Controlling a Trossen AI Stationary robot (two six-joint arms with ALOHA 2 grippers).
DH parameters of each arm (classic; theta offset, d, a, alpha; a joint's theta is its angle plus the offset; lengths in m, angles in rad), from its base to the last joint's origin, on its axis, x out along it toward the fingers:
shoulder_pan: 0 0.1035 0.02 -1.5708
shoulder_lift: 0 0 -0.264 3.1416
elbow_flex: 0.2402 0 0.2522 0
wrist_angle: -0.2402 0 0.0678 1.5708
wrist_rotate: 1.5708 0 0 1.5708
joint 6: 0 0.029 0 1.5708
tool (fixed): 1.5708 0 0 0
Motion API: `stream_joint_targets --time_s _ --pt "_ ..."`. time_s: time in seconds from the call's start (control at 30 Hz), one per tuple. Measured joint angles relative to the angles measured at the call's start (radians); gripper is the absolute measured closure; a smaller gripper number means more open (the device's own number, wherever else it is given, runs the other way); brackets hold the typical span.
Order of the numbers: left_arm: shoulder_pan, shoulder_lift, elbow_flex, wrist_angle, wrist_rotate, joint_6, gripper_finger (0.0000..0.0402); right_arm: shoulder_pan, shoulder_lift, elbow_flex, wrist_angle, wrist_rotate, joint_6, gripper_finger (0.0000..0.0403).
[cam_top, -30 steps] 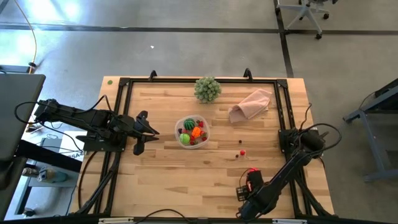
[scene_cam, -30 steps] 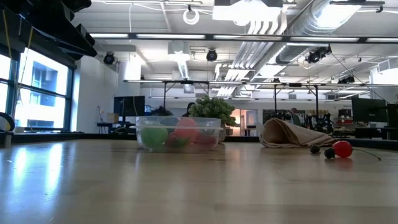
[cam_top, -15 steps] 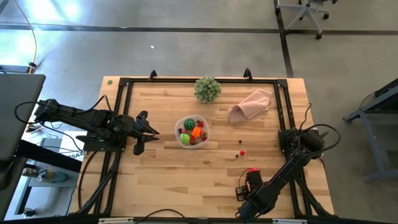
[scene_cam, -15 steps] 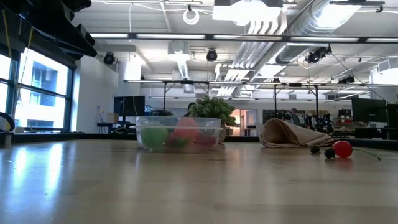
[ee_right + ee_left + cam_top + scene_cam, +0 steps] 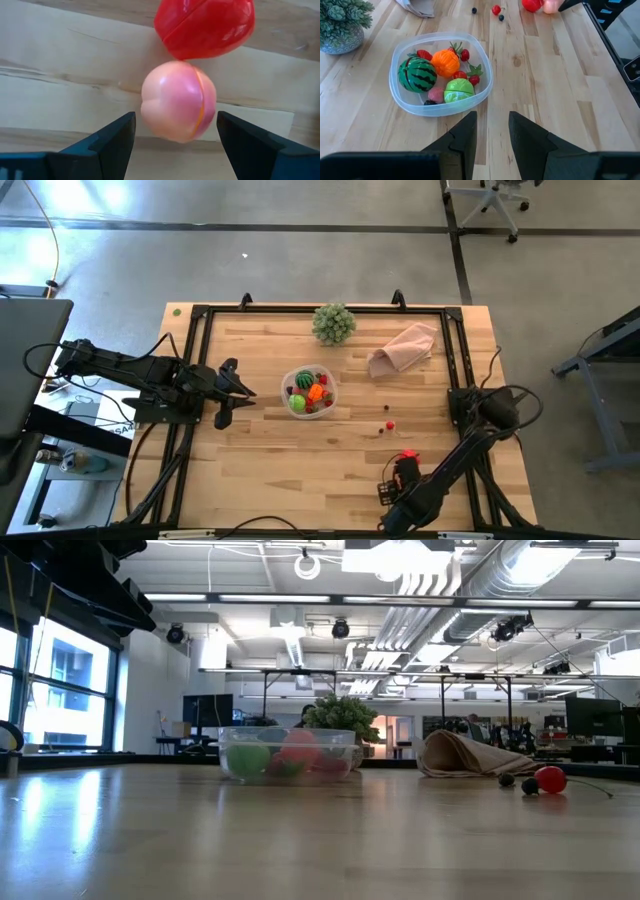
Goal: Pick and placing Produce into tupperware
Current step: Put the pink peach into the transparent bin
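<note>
Right hand [image 5: 175, 132] is low over the counter [image 5: 300, 450] near its front edge, fingers spread wide with nothing yet between them; the pink fruit [image 5: 179, 100] sits just ahead of the fingertips, centred on the gap, and a red fruit [image 5: 205, 25] touches it on the far side. Step in hand, as I judge it: lining up to pick the pink piece. Next move calls for a short advance so the fingers straddle the pink fruit, then a close; the round, smooth shell could squirt out or nudge the red one away, so a centred approach matters. The tupperware [image 5: 440, 75] stands well away from the right hand, toward the counter's middle, and lies just ahead of the left hand [image 5: 490, 132], which waits at the left side with fingers narrowly apart, holding nothing. It already holds a striped dark green piece [image 5: 417, 74], an orange one [image 5: 445, 62], a light green one [image 5: 459, 90] and small red bits. A tiny red berry [image 5: 390, 424] and darker ones lie loose on the counter between the right hand and the pinkish cloth [image 5: 405, 348].
</note>
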Motion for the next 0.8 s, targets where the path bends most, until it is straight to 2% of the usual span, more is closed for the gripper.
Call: stream_joint_targets --time_s 0.8 --pt "0.0 0.0 0.0 0.0 0.0 0.0 0.03 -0.004 0.021 0.0 0.02 0.013 -0.003 0.013"
